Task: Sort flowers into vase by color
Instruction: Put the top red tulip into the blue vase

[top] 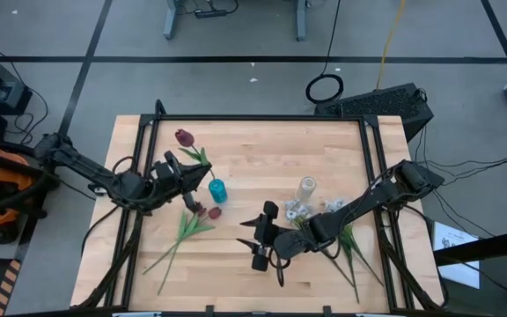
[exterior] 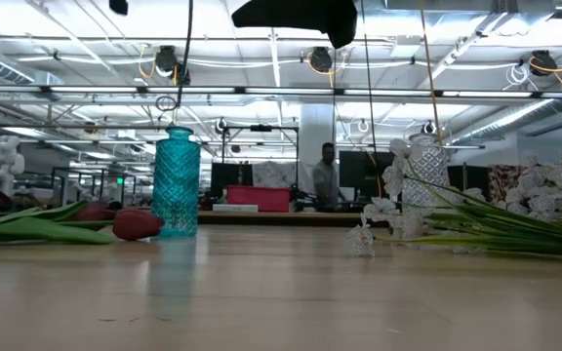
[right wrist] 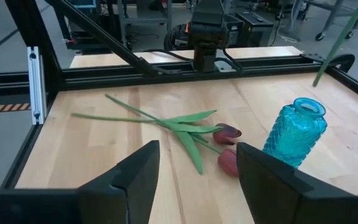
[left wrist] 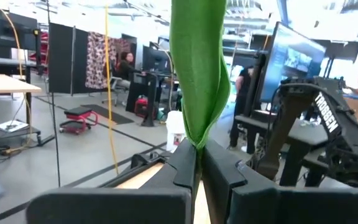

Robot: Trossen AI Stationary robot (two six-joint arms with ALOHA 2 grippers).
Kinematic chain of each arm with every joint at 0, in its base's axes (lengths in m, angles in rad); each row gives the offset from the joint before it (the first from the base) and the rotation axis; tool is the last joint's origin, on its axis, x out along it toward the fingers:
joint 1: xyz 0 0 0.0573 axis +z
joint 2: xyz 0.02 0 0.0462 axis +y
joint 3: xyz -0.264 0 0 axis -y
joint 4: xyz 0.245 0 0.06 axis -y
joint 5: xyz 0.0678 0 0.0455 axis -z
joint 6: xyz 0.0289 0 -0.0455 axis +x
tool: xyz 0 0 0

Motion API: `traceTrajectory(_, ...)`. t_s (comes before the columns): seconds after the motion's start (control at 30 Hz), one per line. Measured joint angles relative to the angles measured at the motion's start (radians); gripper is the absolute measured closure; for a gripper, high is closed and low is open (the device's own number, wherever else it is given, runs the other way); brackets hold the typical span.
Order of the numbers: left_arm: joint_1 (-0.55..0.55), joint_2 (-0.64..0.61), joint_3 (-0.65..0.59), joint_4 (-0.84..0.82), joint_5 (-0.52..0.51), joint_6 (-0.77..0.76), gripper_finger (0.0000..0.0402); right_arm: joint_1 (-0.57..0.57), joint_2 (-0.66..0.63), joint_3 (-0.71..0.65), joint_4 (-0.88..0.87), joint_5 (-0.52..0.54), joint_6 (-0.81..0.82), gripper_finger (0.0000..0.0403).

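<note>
My left gripper [top: 187,173] [left wrist: 199,160] stands just left of the teal vase [top: 216,188] [right wrist: 297,132] and is shut on a red tulip [top: 184,137]. The tulip's head points toward the far left. Its stem end [right wrist: 319,78] hangs just above the vase's mouth. Two more red tulips [top: 208,211] [right wrist: 227,146] lie flat on the table beside the vase's near side. White sprays [top: 299,210] [exterior: 544,200] lie by the clear vase [top: 307,187] [exterior: 425,168]. My right gripper [top: 252,236] [right wrist: 197,171] is open and well above the table's near middle, touching nothing. My left gripper pinches the tulip between its two fingers at a folded green leaf [left wrist: 197,134] wrapped about the stem, partway along it. The fingers lie across the stem. The flower is lifted clear and tilted, head high toward the far left, stem end down toward the teal vase.
A black frame [top: 253,117] runs along the table's edges. Long green stems [top: 350,255] of the white sprays spread toward the near right corner. Bare wood shows at the near middle and far right. People are in the room beyond the table.
</note>
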Motion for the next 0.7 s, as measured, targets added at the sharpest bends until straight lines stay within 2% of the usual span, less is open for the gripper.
traceTrajectory(0.2,0.001,-0.020,-0.076,0.121,0.021,0.024,0.0384,0.000,0.000,0.000,-0.002,0.020,0.000,0.0200)
traceTrajectory(0.7,0.041,-0.027,-0.115,0.073,0.140,-0.002,0.0384,-0.008,0.000,0.000,-0.001,0.052,0.000,0.0200)
